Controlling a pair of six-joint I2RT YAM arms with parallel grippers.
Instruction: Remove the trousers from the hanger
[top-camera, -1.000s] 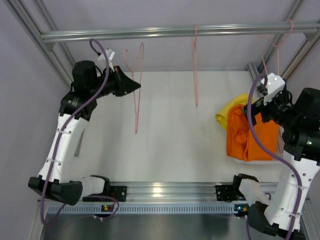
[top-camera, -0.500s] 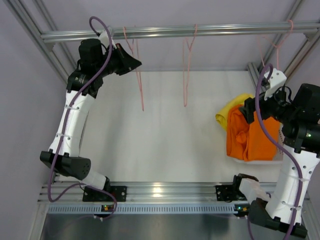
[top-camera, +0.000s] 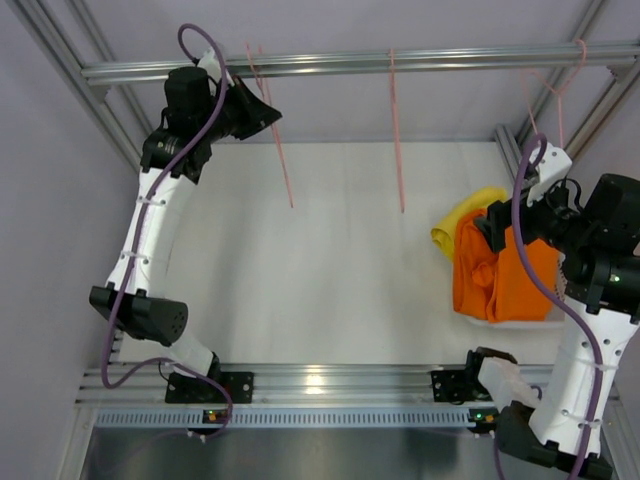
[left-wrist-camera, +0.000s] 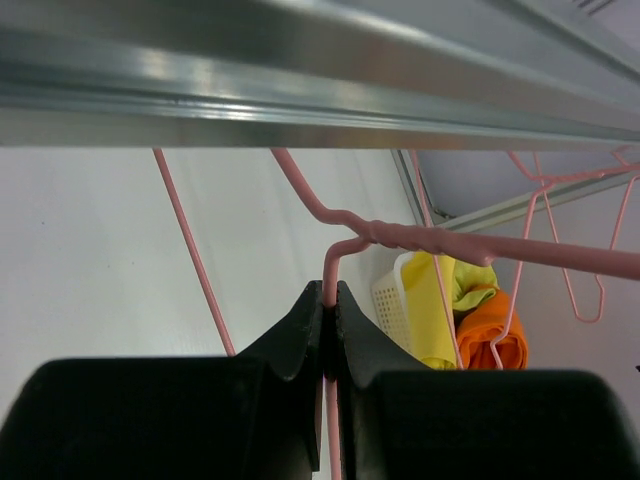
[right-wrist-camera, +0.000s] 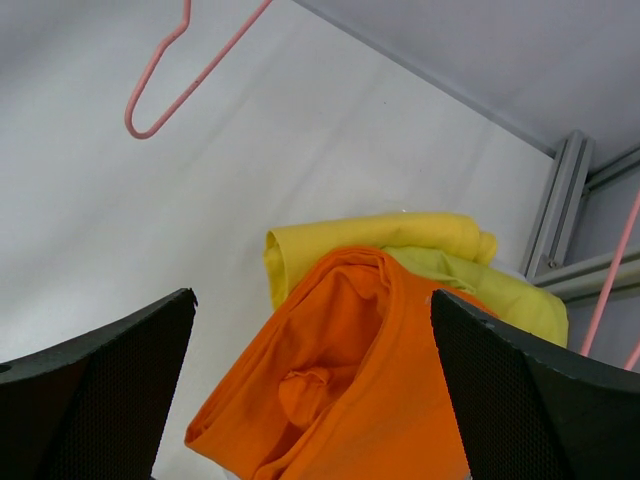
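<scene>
- Status: all three pink wire hangers on the rail (top-camera: 400, 62) are bare: left hanger (top-camera: 279, 160), middle hanger (top-camera: 397, 140), right hanger (top-camera: 560, 120). No cloth on any of them.
- the trousers (top-camera: 490, 260): off the hangers, heaped at the right of the top view. The orange pair (top-camera: 510, 285) is on top, with the yellow pair (top-camera: 455, 222) poking out at its upper left.
- My read: removal looks complete. Probably all that's left is to release the left hanger and park the arms.
- left gripper (top-camera: 262, 112): upper left of the top view, up at the rail, jaws clamped on the left hanger's wire.
- right gripper (top-camera: 497, 228): jaws spread wide with nothing between them, hovering over the heap.
- Left wrist view adds: the grip sits just below the hanger's twisted neck, and the hook runs off to the right. It also shows the heap sitting in a white perforated basket (left-wrist-camera: 388, 300), right of centre. That is hard to read from above.
- Right wrist view adds: a yellow-green pair (right-wrist-camera: 490, 285) tucked between the yellow and the orange. The top view can't separate it.
</scene>
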